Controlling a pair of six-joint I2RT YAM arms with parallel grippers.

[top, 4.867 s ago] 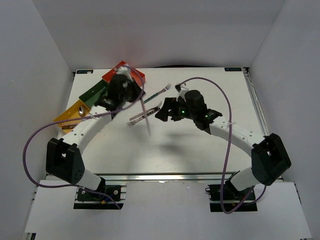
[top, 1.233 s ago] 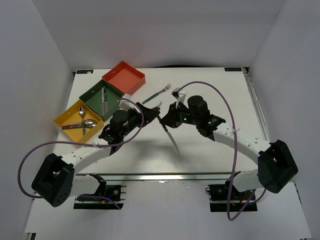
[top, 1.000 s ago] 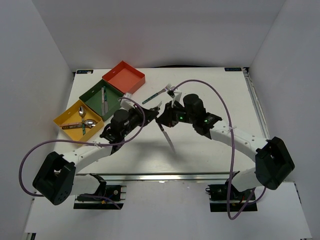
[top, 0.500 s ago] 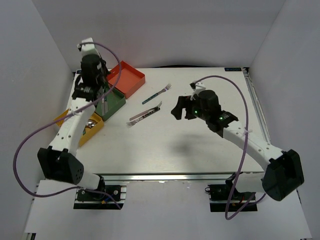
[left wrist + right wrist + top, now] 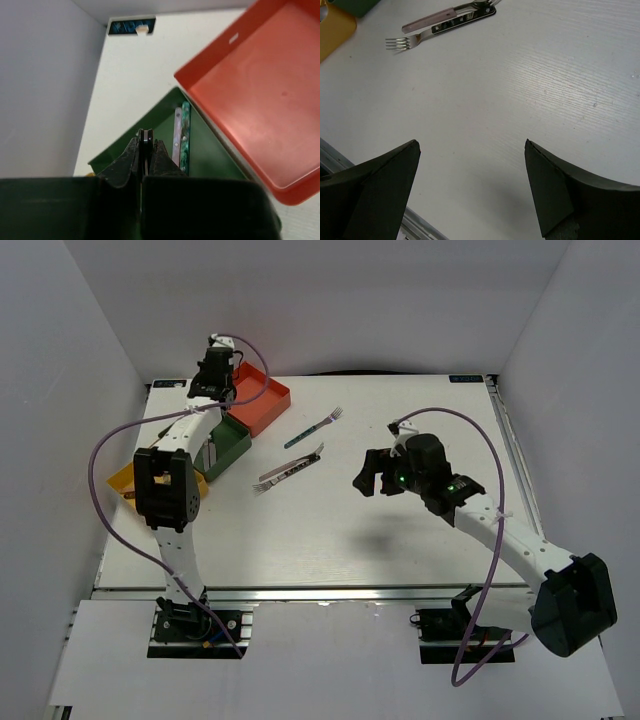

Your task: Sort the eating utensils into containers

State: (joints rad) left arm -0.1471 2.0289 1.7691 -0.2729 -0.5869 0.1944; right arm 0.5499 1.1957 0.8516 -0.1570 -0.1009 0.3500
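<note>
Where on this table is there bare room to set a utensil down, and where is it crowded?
Bare: the wide stretch of table between the pinkish utensil and the near edge, and the far right corner beyond the right arm. The red tray is bare inside. Crowded: far left, where the green tray, yellow tray and left arm bunch together.

The left arm has swung from the middle of the table to the far left corner. There the left gripper (image 5: 145,136) now hangs with its jaws pressed together above the dark green tray (image 5: 210,152), just beside the red-orange tray (image 5: 250,85). The right gripper (image 5: 471,150) no longer holds the knife it carried slanting over the table; its jaws now stand wide apart and it has drawn back to the right.
</note>
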